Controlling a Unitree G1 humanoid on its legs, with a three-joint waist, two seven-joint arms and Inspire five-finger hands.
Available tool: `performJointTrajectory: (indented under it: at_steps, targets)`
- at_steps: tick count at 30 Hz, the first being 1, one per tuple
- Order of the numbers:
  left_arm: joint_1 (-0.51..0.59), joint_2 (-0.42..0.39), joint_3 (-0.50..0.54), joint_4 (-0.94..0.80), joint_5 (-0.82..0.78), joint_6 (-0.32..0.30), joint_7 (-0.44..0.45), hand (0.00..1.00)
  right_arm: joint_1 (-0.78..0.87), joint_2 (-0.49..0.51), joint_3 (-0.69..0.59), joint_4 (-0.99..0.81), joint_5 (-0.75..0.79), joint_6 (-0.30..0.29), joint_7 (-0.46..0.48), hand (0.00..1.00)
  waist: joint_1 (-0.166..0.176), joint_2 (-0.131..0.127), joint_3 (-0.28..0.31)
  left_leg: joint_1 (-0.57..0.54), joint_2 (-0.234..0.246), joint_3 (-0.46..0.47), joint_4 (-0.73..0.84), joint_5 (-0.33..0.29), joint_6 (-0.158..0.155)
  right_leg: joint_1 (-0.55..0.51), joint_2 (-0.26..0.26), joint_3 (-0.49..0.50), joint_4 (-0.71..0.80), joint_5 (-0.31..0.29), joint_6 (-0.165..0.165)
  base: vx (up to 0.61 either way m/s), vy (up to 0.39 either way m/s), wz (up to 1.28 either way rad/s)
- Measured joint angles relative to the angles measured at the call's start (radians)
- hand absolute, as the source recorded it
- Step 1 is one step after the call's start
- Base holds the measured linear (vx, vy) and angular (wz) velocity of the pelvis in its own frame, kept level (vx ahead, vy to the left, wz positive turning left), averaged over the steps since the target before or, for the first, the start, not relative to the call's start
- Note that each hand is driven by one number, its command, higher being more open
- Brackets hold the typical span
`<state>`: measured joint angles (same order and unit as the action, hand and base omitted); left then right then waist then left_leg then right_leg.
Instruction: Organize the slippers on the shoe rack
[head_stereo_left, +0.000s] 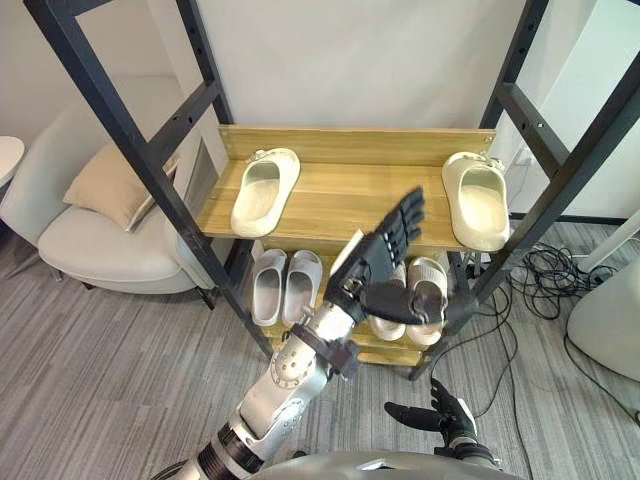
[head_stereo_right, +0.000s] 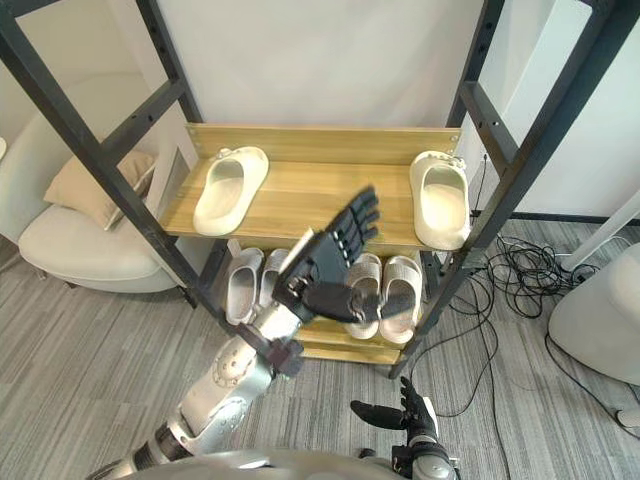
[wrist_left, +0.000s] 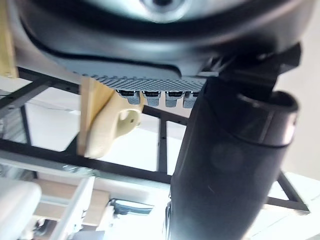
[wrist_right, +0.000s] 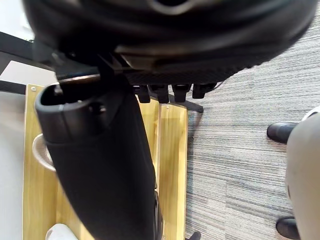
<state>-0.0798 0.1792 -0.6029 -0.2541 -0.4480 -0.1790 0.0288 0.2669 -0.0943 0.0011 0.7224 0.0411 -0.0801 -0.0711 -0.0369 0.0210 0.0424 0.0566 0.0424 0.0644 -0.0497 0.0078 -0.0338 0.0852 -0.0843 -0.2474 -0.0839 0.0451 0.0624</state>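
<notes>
A shoe rack with a black frame (head_stereo_left: 150, 160) holds a wooden upper shelf (head_stereo_left: 350, 195). One cream slipper (head_stereo_left: 265, 190) lies at its left end and another cream slipper (head_stereo_left: 477, 200) at its right end, both pointing to the back. On the lower shelf a pale grey pair (head_stereo_left: 285, 287) stands left and a cream pair (head_stereo_left: 428, 290) right, partly hidden by my left hand (head_stereo_left: 385, 265). That hand is raised before the upper shelf's front edge, fingers straight, holding nothing. My right hand (head_stereo_left: 440, 418) hangs low near the floor, fingers spread and empty. The left wrist view shows a cream slipper (wrist_left: 112, 125).
A pale armchair (head_stereo_left: 90, 240) with a beige cushion (head_stereo_left: 110, 180) stands left of the rack. Loose cables (head_stereo_left: 545, 270) lie on the grey floor to the right, beside a white rounded object (head_stereo_left: 610, 320). A white wall backs the rack.
</notes>
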Motion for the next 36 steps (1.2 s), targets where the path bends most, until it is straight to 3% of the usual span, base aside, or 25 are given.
performJointTrajectory:
  at_steps: [13, 19, 25, 36]
  targets:
    - [-0.115, 0.002, 0.174, 0.004, 0.236, -0.012, 0.166, 1.0, 0.0, -0.003, 0.0, 0.007, 0.0, -0.009, 0.0, 1.0, -0.002, -0.006, 0.002, 0.004, -0.004, -0.001, -0.001, -0.002, 0.002, 0.004, -0.004, -0.001, 0.0, -0.002, 0.002, 0.0, 0.0, 0.0]
    - [-0.219, 0.084, 0.299, 0.111, 0.379, -0.019, 0.237, 1.0, 0.0, -0.011, 0.0, 0.009, -0.001, -0.01, 0.0, 1.0, -0.011, -0.015, 0.008, 0.006, -0.004, 0.004, -0.008, -0.002, 0.001, 0.0, -0.003, 0.002, 0.0, -0.002, 0.002, 0.0, 0.0, -0.02]
    - [-0.221, 0.2, 0.371, 0.248, 0.481, -0.002, 0.271, 1.0, 0.001, -0.013, -0.002, 0.012, -0.001, -0.011, -0.005, 1.0, -0.024, -0.022, 0.012, 0.01, -0.003, 0.02, -0.021, -0.002, 0.001, -0.013, 0.002, 0.013, 0.0, -0.002, 0.002, 0.0, 0.0, -0.07]
    - [-0.221, 0.308, 0.521, 0.337, 0.602, 0.048, 0.282, 1.0, 0.002, -0.013, -0.022, 0.02, -0.002, -0.011, -0.005, 1.0, -0.022, -0.024, 0.02, 0.004, -0.003, 0.061, -0.024, -0.005, -0.002, -0.04, 0.003, 0.055, -0.001, 0.01, 0.006, -0.01, 0.007, -0.11]
